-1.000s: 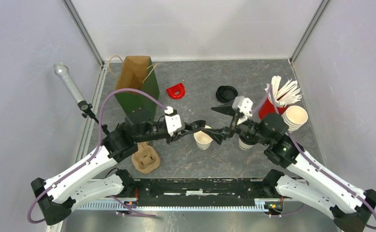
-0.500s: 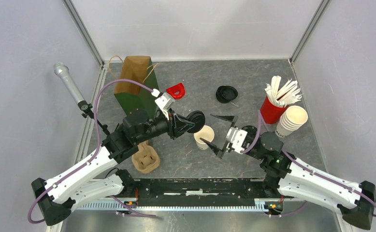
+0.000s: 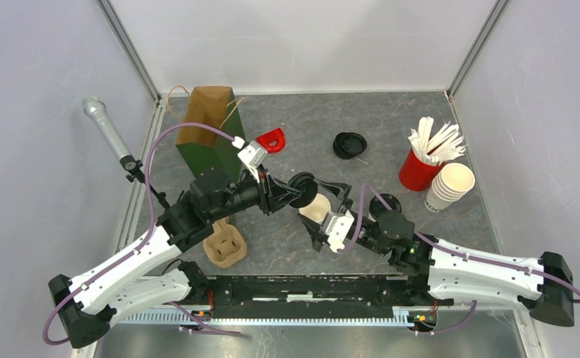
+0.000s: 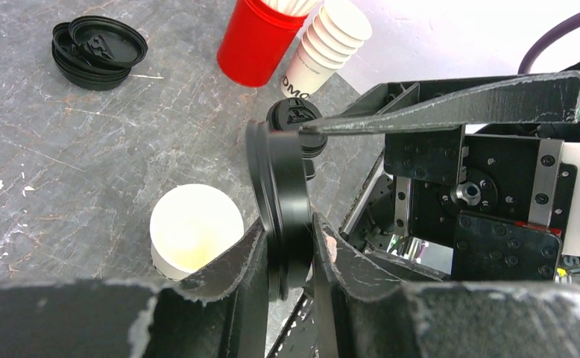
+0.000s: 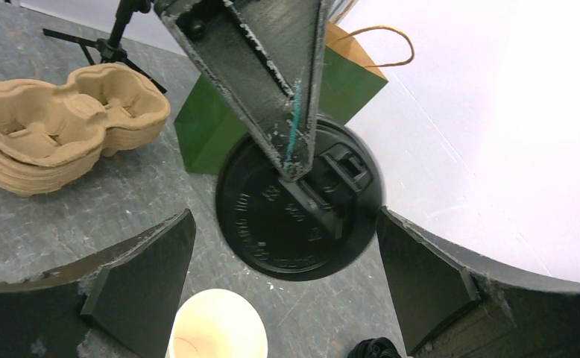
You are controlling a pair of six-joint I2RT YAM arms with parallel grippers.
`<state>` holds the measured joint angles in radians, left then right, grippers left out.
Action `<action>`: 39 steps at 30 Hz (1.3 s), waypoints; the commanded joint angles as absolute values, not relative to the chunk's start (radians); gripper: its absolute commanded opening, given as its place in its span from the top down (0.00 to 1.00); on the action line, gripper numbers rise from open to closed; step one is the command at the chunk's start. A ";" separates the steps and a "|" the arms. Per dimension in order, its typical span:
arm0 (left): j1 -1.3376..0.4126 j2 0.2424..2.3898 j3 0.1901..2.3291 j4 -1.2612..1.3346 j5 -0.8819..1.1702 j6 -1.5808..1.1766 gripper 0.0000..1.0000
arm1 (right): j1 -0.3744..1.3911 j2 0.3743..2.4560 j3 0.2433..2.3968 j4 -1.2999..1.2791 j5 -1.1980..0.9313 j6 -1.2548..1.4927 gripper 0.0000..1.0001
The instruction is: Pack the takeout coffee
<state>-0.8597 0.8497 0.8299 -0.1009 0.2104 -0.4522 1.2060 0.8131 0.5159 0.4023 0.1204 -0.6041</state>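
My left gripper (image 4: 287, 250) pinches a black lid (image 4: 278, 195) by its faces, fingers narrowed onto it, so the lid is held upright in the air, well above the table and the open cup (image 3: 315, 209). The lid does not touch the rim. My right gripper (image 5: 283, 231) is spread wide, one finger on each side of the lid, and grips nothing. A lidded cup (image 3: 386, 203) stands to the right of the open cup, against my right arm. Beyond the open cup lies a stack of lids (image 3: 349, 144). Well to its right are a red cup (image 3: 419, 173) and a stack of cream cups (image 3: 451, 186). A green bag (image 3: 209, 138) stands to its far left, and a cardboard carrier (image 3: 224, 246) lies to its near left.
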 commanded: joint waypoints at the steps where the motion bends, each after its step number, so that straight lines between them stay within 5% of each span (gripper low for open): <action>1: -0.861 0.830 0.839 -0.116 0.221 -0.480 0.69 | 1.216 0.809 0.555 0.467 0.180 -0.634 0.02; 21: -0.861 0.803 0.820 -0.109 0.262 -0.466 0.70 | 1.244 0.882 0.597 0.436 0.159 -0.635 0.02; 31: -0.860 0.786 0.802 -0.109 0.265 -0.469 0.69 | 1.244 0.860 0.572 0.458 0.150 -0.614 0.22; 35: -0.861 0.783 0.805 -0.116 0.247 -0.474 0.58 | 1.245 0.844 0.556 0.462 0.157 -0.600 0.21; 39: -0.861 0.778 0.822 -0.144 0.189 -0.462 0.32 | 1.245 0.831 0.551 0.413 0.186 -0.553 0.21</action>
<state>-0.8597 0.7971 0.8101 -0.1341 0.2359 -0.4522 1.2381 0.8577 0.5430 0.4057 0.1532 -0.6117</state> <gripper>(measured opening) 0.568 0.806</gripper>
